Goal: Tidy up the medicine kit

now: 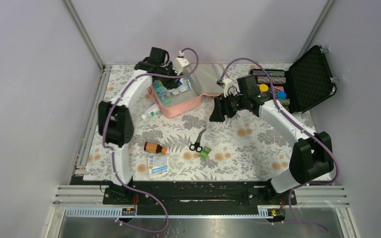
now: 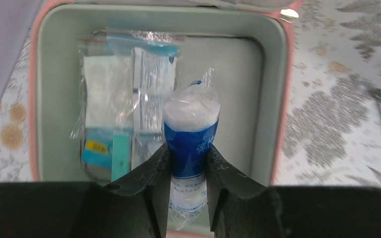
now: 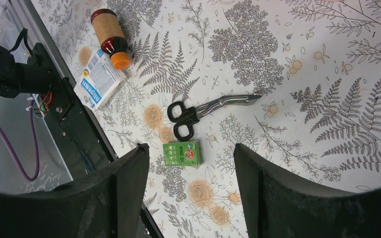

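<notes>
Near edge of the table (image 1: 238, 148), draped in a fern-and-flower printed cloth: a flat blue-and-white paper sachet (image 1: 158, 165) lies just beside a brown bottle with an orange cap (image 1: 155, 148), which is tipped on its side. Towards the middle rest black-handled metal scissors (image 1: 197, 141), blades shut, with a small green cardboard box (image 1: 205, 152) just beside the handle loops.

Above the cloth beyond them hovers the right gripper (image 1: 213, 113). Its arm rises from the near right corner and bends at the elbow, forearm stretched leftward. The matte black fingers stand wide apart and hold nothing.

A small white plastic bottle with a green label (image 1: 150, 112) lies on its side near the medicine kit (image 1: 178, 106), a soft pink rectangular zippered case with smooth pale grey lining. The kit sits left of centre towards the far edge, its lid (image 1: 209, 77) thrown back.

The left arm climbs from the near left corner, folds at the left edge, and reaches its white forearm over the kit. The left gripper (image 2: 188, 158) points down into it, jaws pinched on a crinkly blue-and-white plastic-wrapped packet (image 2: 191, 124). Clear zip bags of flat white dressings (image 2: 129, 89) lie in the tray.

Far right corner: an open black hard case (image 1: 305, 79), foam-lined, holding colourful chips.
</notes>
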Motion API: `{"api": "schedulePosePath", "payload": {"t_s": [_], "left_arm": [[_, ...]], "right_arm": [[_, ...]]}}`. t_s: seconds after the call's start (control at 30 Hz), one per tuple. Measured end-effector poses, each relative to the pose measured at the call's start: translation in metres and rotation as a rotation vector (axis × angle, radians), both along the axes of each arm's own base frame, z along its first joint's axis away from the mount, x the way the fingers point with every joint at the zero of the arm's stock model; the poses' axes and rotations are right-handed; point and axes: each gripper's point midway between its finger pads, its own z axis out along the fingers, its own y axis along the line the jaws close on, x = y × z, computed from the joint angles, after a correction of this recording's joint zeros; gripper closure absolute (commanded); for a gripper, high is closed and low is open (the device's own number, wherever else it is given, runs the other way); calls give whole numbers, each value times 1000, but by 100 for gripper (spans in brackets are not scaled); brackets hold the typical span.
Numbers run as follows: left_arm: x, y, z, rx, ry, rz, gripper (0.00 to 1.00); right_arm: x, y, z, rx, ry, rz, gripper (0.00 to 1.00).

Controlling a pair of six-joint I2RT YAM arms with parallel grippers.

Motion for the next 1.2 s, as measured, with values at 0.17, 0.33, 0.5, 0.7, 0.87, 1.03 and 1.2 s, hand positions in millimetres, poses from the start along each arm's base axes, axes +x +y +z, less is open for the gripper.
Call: {"api": "schedulePosePath", "payload": {"t_s": [0.17,0.33,0.5,0.7,0.87,1.03,1.2], "left_arm": [[30,-25,-65,61,44,-30,75],[28,-39,-104,115,76,-53,72],[41,-52,-98,140,-21,-69,65],[55,-54,-99,206,-113,-64,55],[59,-43,-108,268,-140,-47,49],[55,-28,-121,313,-148,1,34],[24,-8,-110,300,-172,57,27]], "right_arm": [[2,-3,-2,-18,-16,-6,28],[-1,-9,-1,-39,-43,-15,28],[-1,-10,4,-41,-69,-16,28],[-1,-11,4,-42,-68,-17,28],[-1,-11,4,-42,-68,-16,28],[-1,-11,4,-43,-69,-16,28],[-1,-11,4,-43,-70,-15,28]]}}
